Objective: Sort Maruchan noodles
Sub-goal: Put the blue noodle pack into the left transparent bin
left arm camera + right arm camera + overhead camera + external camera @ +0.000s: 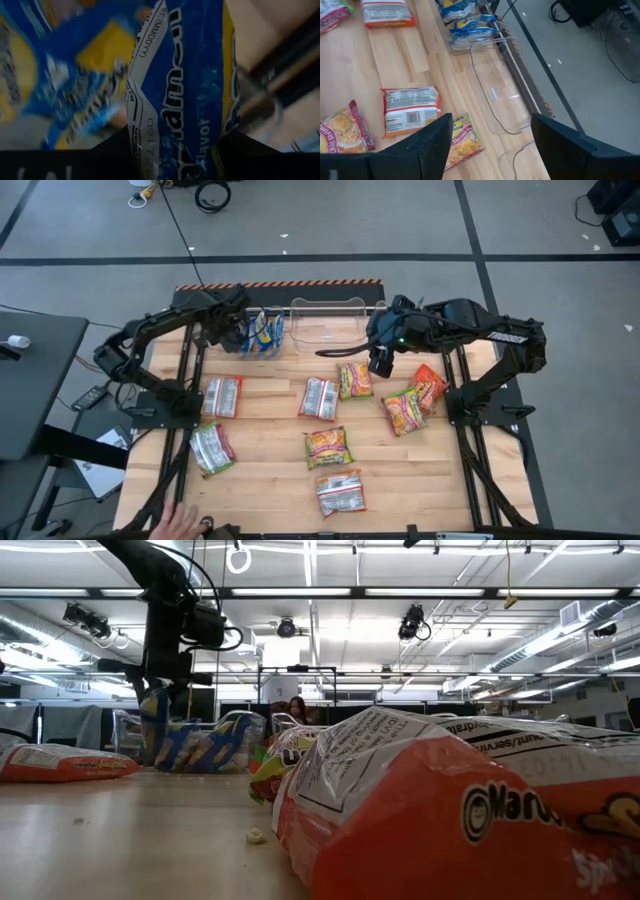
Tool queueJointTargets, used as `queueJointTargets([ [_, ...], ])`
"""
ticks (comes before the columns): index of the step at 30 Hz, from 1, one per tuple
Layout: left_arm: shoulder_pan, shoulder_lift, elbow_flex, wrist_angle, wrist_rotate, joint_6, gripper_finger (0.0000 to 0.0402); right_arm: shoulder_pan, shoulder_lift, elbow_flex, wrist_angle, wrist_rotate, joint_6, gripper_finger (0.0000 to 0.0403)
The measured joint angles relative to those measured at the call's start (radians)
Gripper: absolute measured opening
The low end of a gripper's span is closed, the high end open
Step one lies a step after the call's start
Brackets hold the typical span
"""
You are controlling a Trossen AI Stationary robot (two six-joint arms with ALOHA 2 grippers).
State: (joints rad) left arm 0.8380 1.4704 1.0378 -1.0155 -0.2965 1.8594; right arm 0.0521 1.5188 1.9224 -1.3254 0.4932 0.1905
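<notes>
The left gripper (236, 332) holds a blue packet (192, 85) clamped between its fingers, hanging over the bin (262, 345) that already has blue packets in it. Best to lower it inside the bin's walls before letting go. The right gripper (380, 360), fingers apart, hovers beside the empty bin (502, 95).

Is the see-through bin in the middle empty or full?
Empty. The middle clear bin shows only its bare bottom, while blue packets fill the bin beside it.

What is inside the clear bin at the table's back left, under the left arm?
Blue-yellow packets stand in the left bin; the left gripper holds one over it. Their count is hidden. The middle bin looks empty.
</notes>
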Motion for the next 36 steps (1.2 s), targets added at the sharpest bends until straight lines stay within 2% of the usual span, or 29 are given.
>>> queueJointTargets([
  [5, -0.02, 0.024, 0.0, 0.01, -0.005, -0.033, 0.017, 0.024, 0.0, 0.0, 0.0, -0.001, 0.001, 0.0274],
  [9, -0.029, 0.023, 0.0, 0.01, 0.005, -0.144, 0.0176, 0.033, 0.0, 0.0, 0.0, -0.005, 0.001, 0.0274],
  [13, -0.029, 0.023, 0.0, 0.01, 0.028, -0.146, 0.0178, 0.034, 0.0, 0.0, 0.001, -0.013, 0.001, 0.0274],
  [21, -0.035, 0.077, 0.001, -0.01, 0.018, -0.071, 0.018, 0.035, 0.0, 0.0, 0.008, -0.051, 0.002, 0.0274],
  [30, -0.009, 0.171, 0.001, 0.03, -0.085, 0.116, 0.0173, 0.082, 0.0, 0.0, 0.008, -0.051, 0.043, 0.0274],
  [36, -0.005, 0.21, 0.002, 0.039, -0.106, 0.098, 0.0173, 0.134, 0.0, 0.0, 0.007, -0.079, 0.08, 0.0274],
])
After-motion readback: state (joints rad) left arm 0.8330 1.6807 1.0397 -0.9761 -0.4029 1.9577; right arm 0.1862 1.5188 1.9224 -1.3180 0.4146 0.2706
